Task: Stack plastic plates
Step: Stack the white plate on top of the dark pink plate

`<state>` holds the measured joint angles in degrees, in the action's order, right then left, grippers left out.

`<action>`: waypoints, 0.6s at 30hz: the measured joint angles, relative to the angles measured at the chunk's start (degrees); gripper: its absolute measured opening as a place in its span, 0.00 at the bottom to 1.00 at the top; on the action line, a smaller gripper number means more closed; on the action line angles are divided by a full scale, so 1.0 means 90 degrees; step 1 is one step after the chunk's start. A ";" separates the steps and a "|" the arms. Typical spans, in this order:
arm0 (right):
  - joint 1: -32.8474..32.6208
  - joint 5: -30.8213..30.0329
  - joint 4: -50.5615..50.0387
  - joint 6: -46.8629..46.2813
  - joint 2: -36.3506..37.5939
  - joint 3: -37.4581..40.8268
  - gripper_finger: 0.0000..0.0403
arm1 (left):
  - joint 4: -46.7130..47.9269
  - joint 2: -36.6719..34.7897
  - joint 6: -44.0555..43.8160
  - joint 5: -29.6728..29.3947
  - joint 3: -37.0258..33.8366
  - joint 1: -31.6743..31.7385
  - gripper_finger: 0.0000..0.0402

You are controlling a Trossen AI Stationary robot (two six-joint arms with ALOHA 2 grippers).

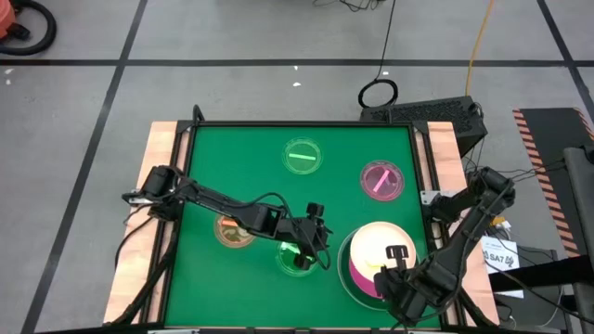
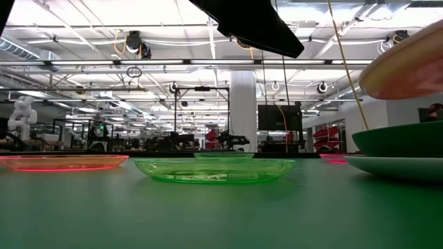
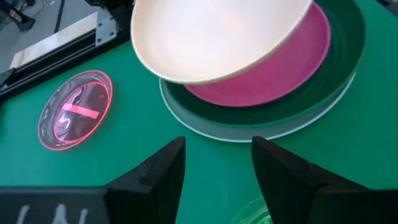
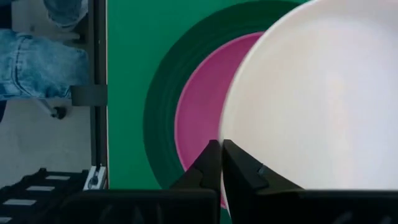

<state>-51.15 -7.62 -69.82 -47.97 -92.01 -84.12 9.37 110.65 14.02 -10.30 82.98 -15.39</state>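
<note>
Green mat (image 1: 251,158) covers the table; no readable writing on the plates. Right gripper (image 4: 221,163) is pinched on the cream plate (image 1: 382,249), holding it tilted over the pink plate (image 3: 273,68), dark green plate (image 3: 339,74) and pale blue plate (image 3: 249,134) stack. Left gripper (image 3: 216,168) hangs spread apart above a small green plate (image 1: 297,260).
</note>
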 joint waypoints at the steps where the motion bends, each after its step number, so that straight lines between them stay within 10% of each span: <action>1: -0.0041 -0.0047 0.0041 -0.0060 0.0000 0.0010 0.00 | 0.0005 0.0000 0.0002 -0.0001 0.0000 0.0004 0.48; 18: -0.0210 -0.0189 0.1237 -0.0428 -0.0002 0.1184 0.00 | 0.0190 0.0000 -0.0077 0.0002 -0.0005 0.0000 0.48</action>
<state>-53.04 -9.32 -58.69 -51.82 -92.03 -73.46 11.07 110.65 13.33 -10.28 82.94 -15.40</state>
